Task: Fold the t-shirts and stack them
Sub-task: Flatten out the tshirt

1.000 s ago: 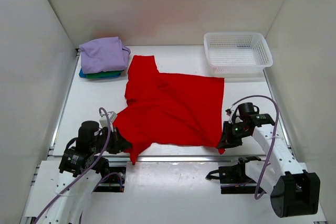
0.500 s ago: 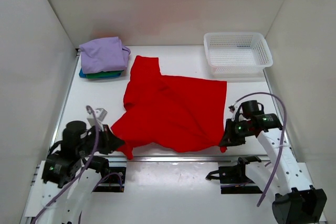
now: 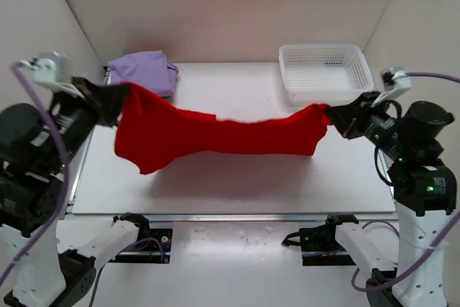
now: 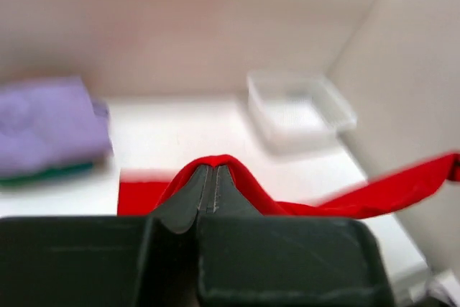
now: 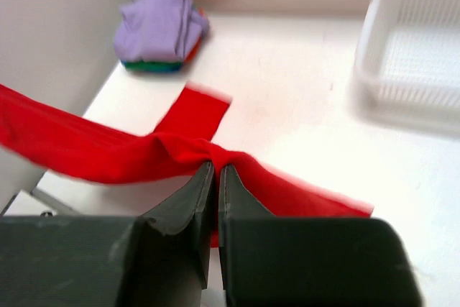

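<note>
The bright red t-shirt [image 3: 215, 133] hangs stretched in the air above the table between both grippers. My left gripper [image 3: 118, 95] is shut on its left end, high at the left; the left wrist view shows the cloth [image 4: 248, 185] draped over the closed tips [image 4: 209, 169]. My right gripper [image 3: 335, 116] is shut on its right end, near the basket; the right wrist view shows red cloth [image 5: 115, 152] pinched at the tips [image 5: 216, 167]. The lavender t-shirt [image 3: 144, 71] lies folded on the teal-blue and green ones at the back left, also in the right wrist view [image 5: 158, 30].
A white mesh basket [image 3: 325, 70] stands at the back right, close behind my right gripper. White walls close in the table [image 3: 244, 177] on the left, back and right.
Both arms have risen from the table's front edge and lifted the red t-shirt off the table, pulling it taut between them. The folded stack and basket have not moved.
</note>
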`<state>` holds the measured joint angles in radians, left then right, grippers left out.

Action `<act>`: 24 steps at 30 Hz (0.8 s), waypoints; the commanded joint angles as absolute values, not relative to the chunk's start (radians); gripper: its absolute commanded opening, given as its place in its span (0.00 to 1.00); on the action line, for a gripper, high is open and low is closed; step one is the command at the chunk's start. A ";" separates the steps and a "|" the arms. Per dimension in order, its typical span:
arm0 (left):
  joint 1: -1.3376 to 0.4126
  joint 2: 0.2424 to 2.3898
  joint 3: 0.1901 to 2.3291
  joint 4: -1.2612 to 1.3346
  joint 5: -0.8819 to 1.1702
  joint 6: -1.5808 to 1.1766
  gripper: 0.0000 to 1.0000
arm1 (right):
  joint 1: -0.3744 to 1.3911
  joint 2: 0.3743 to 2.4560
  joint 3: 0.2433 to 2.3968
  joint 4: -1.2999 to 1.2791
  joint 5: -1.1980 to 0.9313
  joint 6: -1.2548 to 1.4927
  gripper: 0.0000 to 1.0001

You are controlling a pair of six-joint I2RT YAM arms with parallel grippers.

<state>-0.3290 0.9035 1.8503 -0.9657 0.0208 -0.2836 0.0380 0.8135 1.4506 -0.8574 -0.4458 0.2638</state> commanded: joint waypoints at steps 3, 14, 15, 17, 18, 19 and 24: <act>-0.428 1.017 2.172 -0.917 -0.179 -0.181 0.00 | 0.092 0.888 1.649 -0.770 -0.422 0.247 0.00; -0.252 1.117 1.801 -0.697 0.009 -0.172 0.00 | 0.089 1.152 1.517 -0.556 -0.621 0.261 0.00; -0.227 1.130 1.783 -0.689 0.041 -0.166 0.00 | 0.095 1.195 1.503 -0.543 -0.633 0.256 0.00; -0.175 1.221 1.750 -0.643 0.112 -0.167 0.00 | 0.112 1.279 1.514 -0.520 -0.638 0.230 0.00; -0.143 1.271 1.761 -0.628 0.147 -0.173 0.00 | 0.118 1.329 1.529 -0.508 -0.638 0.219 0.01; -0.127 1.334 1.817 -0.629 0.147 -0.170 0.00 | 0.120 1.391 1.589 -0.518 -0.646 0.213 0.00; -0.088 1.496 2.181 -0.633 0.104 -0.170 0.00 | 0.109 1.591 2.069 -0.639 -0.640 0.190 0.00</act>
